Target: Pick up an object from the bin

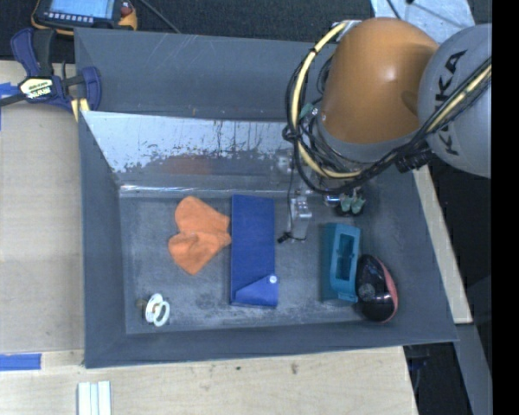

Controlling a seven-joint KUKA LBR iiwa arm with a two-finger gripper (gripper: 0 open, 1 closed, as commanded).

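Camera view has the pincer low by the back wall of the bin; clenched or released, I cannot tell. Just left of it sits a long blue box, flat and straight-edged. To its right, frontward, there's a teal plastic block. Farther left lies crumpled orange cloth. A bare grey lane runs frontward.

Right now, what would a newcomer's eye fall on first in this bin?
The long dark-blue rectangular box lying in the middle of the grey metal bin, with the crumpled orange cloth beside it. The gripper hangs over the gap between that box and a teal plastic block.
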